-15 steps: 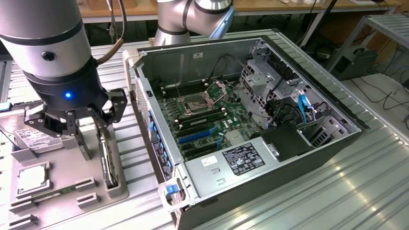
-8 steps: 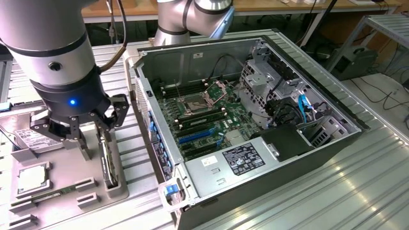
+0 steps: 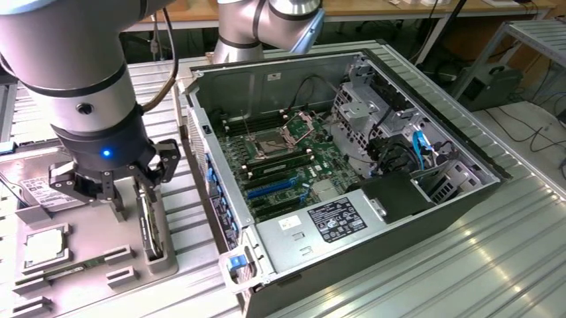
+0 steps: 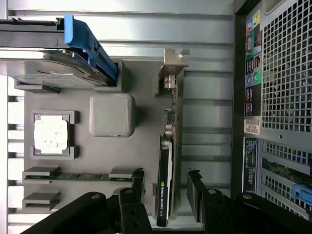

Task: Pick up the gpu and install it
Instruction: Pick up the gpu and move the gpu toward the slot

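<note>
Gripper [image 3: 132,202] part open, astride the gpu [image 4: 165,195]: one finger per side, neither touching (gaps visible on both). Gpu stands on edge in its grey tray [image 4: 141,146] slot, beside the open computer case [image 3: 265,86].

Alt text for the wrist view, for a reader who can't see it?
The open gripper straddles the gpu, standing on edge in a grey parts tray, with a finger clear of it on each side. The tray also holds a processor chip, a memory stick and a hard drive; a computer case stands beside it.
</note>
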Controlling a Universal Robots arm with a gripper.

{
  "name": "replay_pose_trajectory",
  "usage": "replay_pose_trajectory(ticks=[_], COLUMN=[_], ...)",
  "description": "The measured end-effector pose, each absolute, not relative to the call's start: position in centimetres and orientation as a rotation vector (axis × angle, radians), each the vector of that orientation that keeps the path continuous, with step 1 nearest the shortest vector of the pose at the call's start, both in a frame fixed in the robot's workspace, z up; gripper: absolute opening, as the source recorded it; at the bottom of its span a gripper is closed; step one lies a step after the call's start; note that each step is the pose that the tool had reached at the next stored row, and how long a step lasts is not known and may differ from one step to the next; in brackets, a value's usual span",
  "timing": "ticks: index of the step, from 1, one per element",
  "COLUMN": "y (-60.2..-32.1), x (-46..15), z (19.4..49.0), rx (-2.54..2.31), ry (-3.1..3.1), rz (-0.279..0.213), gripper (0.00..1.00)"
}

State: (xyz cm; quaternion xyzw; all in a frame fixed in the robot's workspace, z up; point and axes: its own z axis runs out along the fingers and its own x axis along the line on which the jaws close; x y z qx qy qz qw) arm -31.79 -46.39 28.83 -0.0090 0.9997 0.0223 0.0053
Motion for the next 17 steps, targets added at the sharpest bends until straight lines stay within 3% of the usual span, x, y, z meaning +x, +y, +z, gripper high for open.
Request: replay_pose_trajectory(ticks=[7, 8, 17], y=[-46.7, -46.7, -46.7], x=[-31.6, -31.6, -31.5], z=[27.4, 27.1, 25.1], rx=[-0.027, -0.027, -0.012], ry=[3.13, 3.13, 3.13], rz=[0.07, 0.07, 0.07], gripper=[0.49, 0.56, 0.56])
